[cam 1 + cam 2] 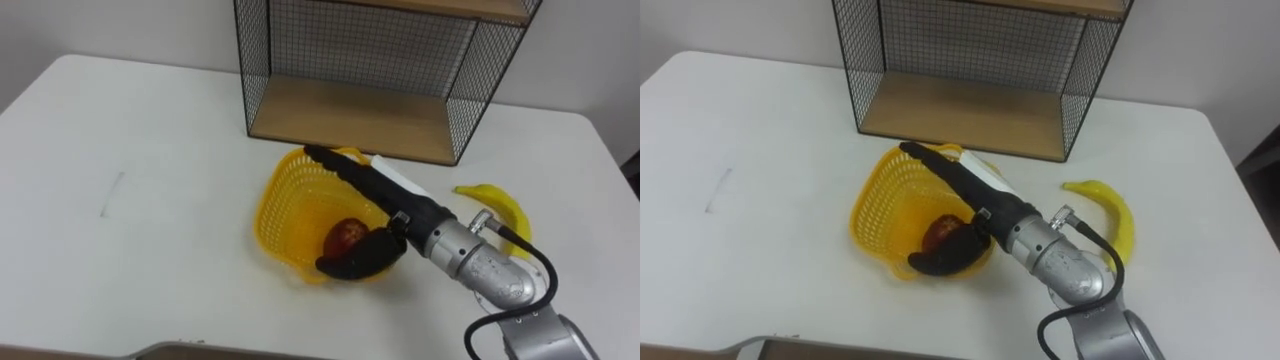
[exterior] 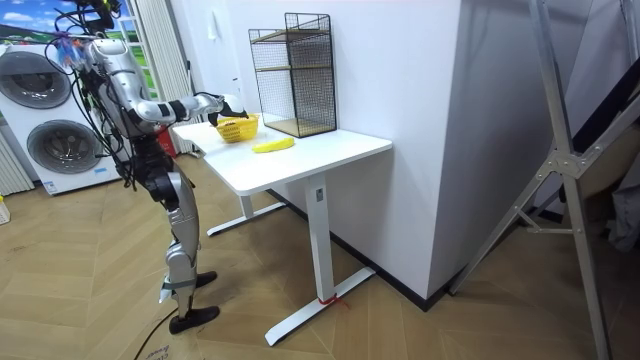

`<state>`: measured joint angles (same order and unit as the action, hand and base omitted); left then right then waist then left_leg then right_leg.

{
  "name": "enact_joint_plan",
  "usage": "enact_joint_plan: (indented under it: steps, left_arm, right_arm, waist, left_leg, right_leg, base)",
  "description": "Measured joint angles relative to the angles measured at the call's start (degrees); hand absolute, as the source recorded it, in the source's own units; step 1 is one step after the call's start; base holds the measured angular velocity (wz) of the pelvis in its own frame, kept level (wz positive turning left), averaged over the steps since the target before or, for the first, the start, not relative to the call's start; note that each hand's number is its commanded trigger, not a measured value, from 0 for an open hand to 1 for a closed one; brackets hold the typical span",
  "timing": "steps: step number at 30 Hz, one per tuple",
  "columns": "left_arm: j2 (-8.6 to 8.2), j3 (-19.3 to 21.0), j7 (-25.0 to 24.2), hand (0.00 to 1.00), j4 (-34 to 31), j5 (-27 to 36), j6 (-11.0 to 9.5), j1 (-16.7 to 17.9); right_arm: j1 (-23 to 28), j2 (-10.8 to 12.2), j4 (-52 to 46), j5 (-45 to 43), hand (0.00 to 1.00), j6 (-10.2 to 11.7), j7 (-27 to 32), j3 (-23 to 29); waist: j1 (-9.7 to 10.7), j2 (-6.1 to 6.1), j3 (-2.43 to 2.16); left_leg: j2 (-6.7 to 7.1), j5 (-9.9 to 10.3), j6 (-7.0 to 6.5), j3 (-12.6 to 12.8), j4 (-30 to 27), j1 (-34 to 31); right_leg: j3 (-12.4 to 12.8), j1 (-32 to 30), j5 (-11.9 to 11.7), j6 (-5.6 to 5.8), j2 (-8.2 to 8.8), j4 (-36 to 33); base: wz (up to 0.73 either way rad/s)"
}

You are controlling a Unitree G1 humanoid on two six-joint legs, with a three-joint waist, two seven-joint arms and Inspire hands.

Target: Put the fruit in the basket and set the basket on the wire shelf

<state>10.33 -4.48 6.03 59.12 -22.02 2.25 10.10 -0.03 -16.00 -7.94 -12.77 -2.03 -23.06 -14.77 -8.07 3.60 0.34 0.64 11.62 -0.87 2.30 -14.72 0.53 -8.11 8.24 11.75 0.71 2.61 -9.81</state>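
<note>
A yellow plastic basket (image 1: 274, 206) stands on the white table (image 1: 150, 150), just in front of the wire shelf (image 1: 360, 118). A red apple (image 1: 345, 234) lies inside it. My right hand (image 1: 378, 190) reaches over the basket from the right. Its dark fingers lie straight across the opening to the far rim, and the thumb (image 1: 358, 260) lies along the near rim beside the apple. The hand is open. A yellow banana (image 1: 500, 207) lies on the table to the right of the basket, behind my right forearm.
The wire shelf (image 2: 295, 70) has black mesh sides and wooden boards, and its lower board is bare. In the room view I stand at the table's end, with washing machines (image 2: 40, 110) behind me. The table's left half is bare.
</note>
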Motion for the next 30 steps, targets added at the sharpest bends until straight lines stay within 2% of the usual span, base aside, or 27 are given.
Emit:
enact_joint_plan:
  steps: [9, 14, 18, 23, 30]
  left_arm:
    - [0.01, -0.09, -0.01, 0.0, 0.1, -0.15, 0.0, 1.18]
    - [0.03, -0.09, 0.11, 0.0, 0.4, -0.12, -0.38, 1.41]
    - [-0.01, 0.18, -0.04, 0.0, 0.38, -0.18, -1.08, 2.19]
    - [-0.35, 1.77, -0.26, 0.0, 0.25, -0.19, -1.27, 3.02]
    - [-0.5, 4.68, 0.39, 0.0, 0.39, -0.18, -1.4, 4.11]
  right_arm:
    - [0.0, 0.05, -0.99, 5.68, 0.0, 0.0, 1.9, 1.4]
    - [-1.16, 0.15, -1.33, 8.13, 0.0, 1.32, 3.99, 5.4]
    - [-1.27, 0.65, -1.51, 14.94, 0.0, 2.02, 5.62, 9.9]
    - [-1.25, 1.43, -1.58, 16.65, 0.0, 2.82, 8.54, 14.23]
    - [-0.96, 1.42, -2.2, 17.11, 0.0, 3.52, 13.82, 16.17]
  waist:
    - [0.74, -0.54, -0.1]
    - [1.87, -0.32, -0.03]
    - [3.06, -0.25, 0.09]
    - [4.2, -0.86, 0.52]
    - [5.23, -1.46, 0.03]
  left_leg:
    - [0.03, -0.05, -0.03, -0.23, 0.03, -0.04]
    - [0.09, -0.08, -0.07, -0.3, -0.05, 0.2]
    - [0.06, -0.03, -0.11, -0.24, -0.65, 0.12]
    - [0.02, 0.06, -0.19, -0.16, -0.71, -0.13]
    - [0.0, 0.03, -0.19, -0.01, -0.63, 0.04]
  right_leg:
    - [-0.28, 0.05, 0.0, 0.0, 0.02, -0.03]
    - [-0.28, 0.23, 0.0, 0.0, 0.05, -0.01]
    - [-0.3, 0.21, -0.09, 0.09, 0.05, 0.02]
    - [-0.18, -0.21, -0.16, 0.1, 0.04, -0.03]
    - [0.0, -0.39, -0.21, 0.09, 0.03, -0.05]
  base:
    - [0.0]
    - [0.0]
    - [0.0]
    - [0.0]
    - [-0.01]
